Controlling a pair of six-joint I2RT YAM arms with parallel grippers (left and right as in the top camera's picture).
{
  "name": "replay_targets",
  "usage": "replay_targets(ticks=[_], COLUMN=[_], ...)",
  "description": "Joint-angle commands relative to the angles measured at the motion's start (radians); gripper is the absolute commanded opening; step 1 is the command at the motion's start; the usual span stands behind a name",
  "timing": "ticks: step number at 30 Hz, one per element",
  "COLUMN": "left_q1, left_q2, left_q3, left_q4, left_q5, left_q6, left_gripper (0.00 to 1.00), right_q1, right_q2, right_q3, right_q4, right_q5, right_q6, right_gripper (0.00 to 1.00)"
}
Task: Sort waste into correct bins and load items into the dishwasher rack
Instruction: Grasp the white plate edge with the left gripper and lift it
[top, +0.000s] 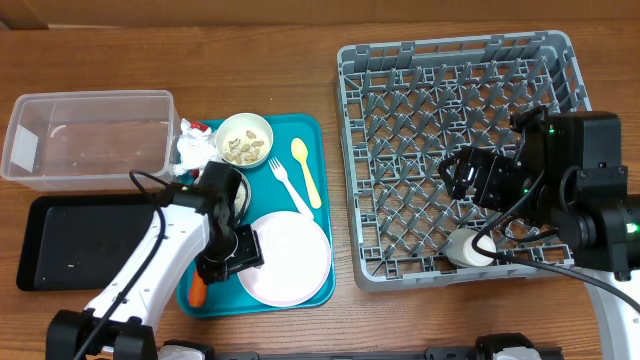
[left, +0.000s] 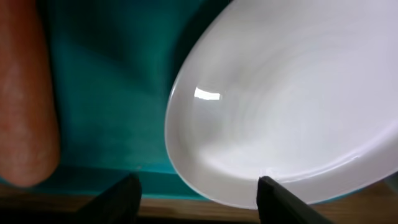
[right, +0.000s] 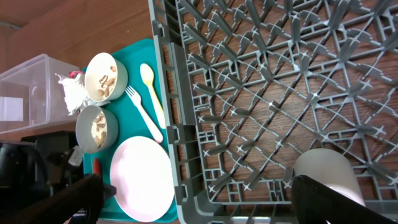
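The white-pink plate (top: 292, 258) lies on the teal tray (top: 310, 135), front right. My left gripper (top: 234, 256) is open at the plate's left rim; the left wrist view shows its fingers (left: 199, 198) apart, the plate (left: 286, 93) and the orange carrot (left: 25, 93) to the left. One bowl (top: 244, 138) holds food bits; the other (right: 96, 127) is under my left arm. The yellow spoon (top: 303, 165) and white fork (top: 290, 185) lie beside it. Napkin (top: 192, 150) and red wrapper (top: 203, 128) sit at the tray's back left. My right gripper (top: 468, 178) is open above the grey rack (top: 400, 60), where the white cup (top: 465, 247) lies.
The clear tub (top: 90, 135) stands at the back left and the black tray (top: 70, 245) in front of it, both left of the teal tray. The carrot (top: 198, 290) lies at the teal tray's front left corner, next to my left arm.
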Motion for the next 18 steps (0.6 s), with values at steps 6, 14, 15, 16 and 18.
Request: replay_targets(ticks=[6, 14, 15, 16, 18], left_q1=[0.0, 0.0, 0.0, 0.0, 0.0], left_q2=[-0.002, -0.003, -0.003, -0.003, -0.003], left_q3=[-0.111, -0.118, -0.117, -0.114, -0.104], left_q4=[0.135, 0.143, 0.139, 0.134, 0.119], left_q5=[-0.005, -0.006, -0.006, -0.006, -0.006], left_q6=[-0.04, -0.039, -0.039, -0.039, -0.039], left_gripper=[0.41, 0.04, 0.04, 0.04, 0.04], right_q1=[0.008, 0.008, 0.008, 0.008, 0.008], right_q2=[-0.003, -0.003, -0.003, -0.003, -0.003], right_q3=[0.02, 0.02, 0.02, 0.02, 0.02], right_q4=[-0.002, -0.004, -0.004, -0.004, -0.003], right_q5=[-0.008, -0.005, -0.005, -0.005, -0.005], right_q6=[-0.004, -0.005, -0.005, -0.005, -0.005], right_gripper=[0.99, 0.98, 0.98, 0.98, 0.98])
